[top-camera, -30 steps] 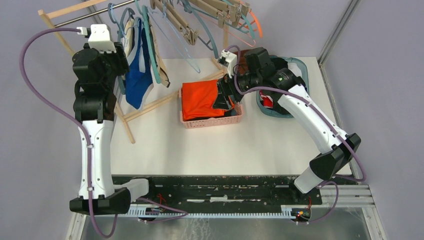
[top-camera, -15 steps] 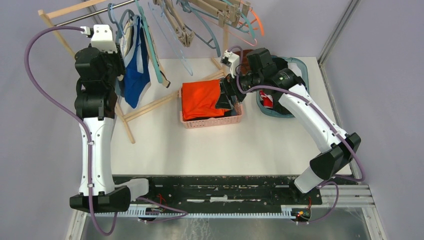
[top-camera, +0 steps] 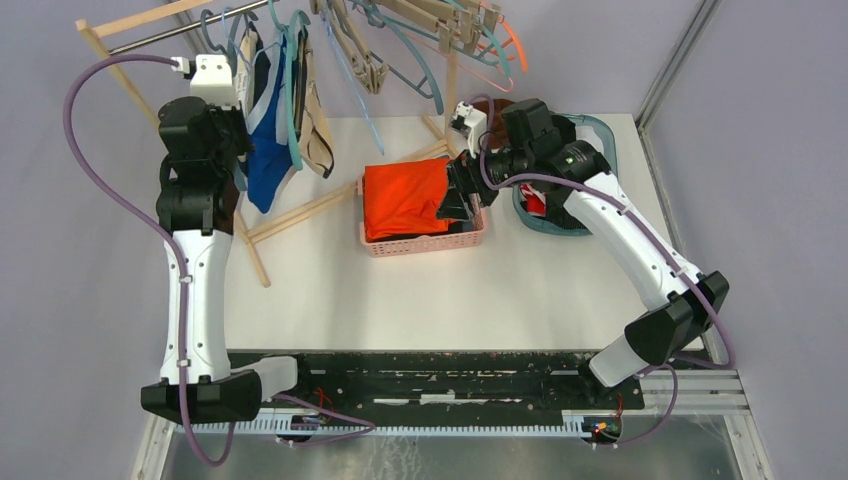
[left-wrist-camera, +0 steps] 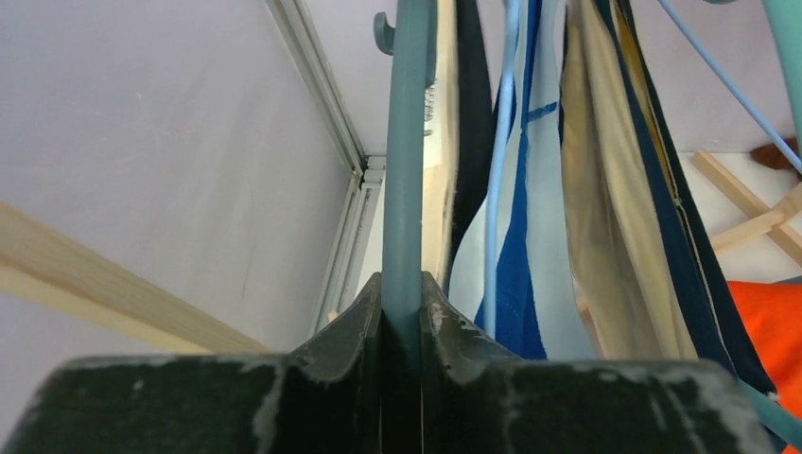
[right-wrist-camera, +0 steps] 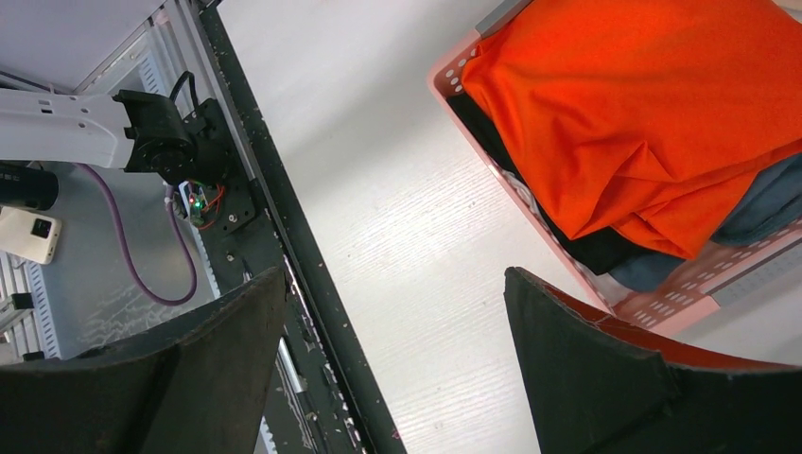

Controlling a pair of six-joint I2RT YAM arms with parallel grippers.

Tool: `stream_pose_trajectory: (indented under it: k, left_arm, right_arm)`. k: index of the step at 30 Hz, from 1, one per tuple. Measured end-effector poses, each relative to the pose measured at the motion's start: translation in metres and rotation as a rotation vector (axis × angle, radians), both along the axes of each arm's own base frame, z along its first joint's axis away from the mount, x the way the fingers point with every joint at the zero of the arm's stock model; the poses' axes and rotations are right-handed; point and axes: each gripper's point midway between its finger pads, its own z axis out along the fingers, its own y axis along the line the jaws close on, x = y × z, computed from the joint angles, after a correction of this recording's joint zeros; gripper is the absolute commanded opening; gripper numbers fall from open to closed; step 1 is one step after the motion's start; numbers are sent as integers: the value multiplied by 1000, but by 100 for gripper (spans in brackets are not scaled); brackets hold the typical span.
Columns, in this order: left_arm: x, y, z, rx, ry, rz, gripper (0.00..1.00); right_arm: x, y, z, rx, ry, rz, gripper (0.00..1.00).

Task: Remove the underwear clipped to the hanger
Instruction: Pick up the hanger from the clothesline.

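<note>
Several underwear (left-wrist-camera: 515,284) just beside left pincer (left-wrist-camera: 402,305)

Two arms (top-camera: 195,290), one claw each: left claw (left-wrist-camera: 402,293), right claw (right-wrist-camera: 392,284). One bench (top-camera: 450,300), one rack (top-camera: 310,208), one basket (top-camera: 420,247), one orange garment (top-camera: 400,200), one tub (top-camera: 545,228). At least three briefs: blue brief (top-camera: 265,170), beige brief (top-camera: 320,140), navy brief (left-wrist-camera: 686,265). Hangers (left-wrist-camera: 407,142) overlap too much to count.
</note>
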Motion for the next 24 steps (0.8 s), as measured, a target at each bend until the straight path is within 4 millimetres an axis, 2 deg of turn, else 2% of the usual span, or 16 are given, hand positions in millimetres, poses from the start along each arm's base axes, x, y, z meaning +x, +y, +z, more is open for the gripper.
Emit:
stream_pose_trajectory:
  k: [1, 5, 11, 19, 24]
  left_arm:
    - [-2, 1, -1, 1, -2, 4, 9]
    - [-13, 5, 3, 3, -30, 24, 3]
    - [-26, 12, 18, 9, -83, 66, 3]
    - [-29, 15, 20, 12, -86, 84, 3]
    - [-48, 15, 20, 14, -116, 94, 3]
  right_arm:
    - [0, -1, 0, 1, 0, -2, 92]
    - [0, -3, 0, 9, 1, -2, 92]
    - [1, -3, -4, 19, 11, -1, 92]
    - [5, -5, -4, 35, 11, -1, 92]
    - [6, -7, -7, 38, 22, -2, 92]
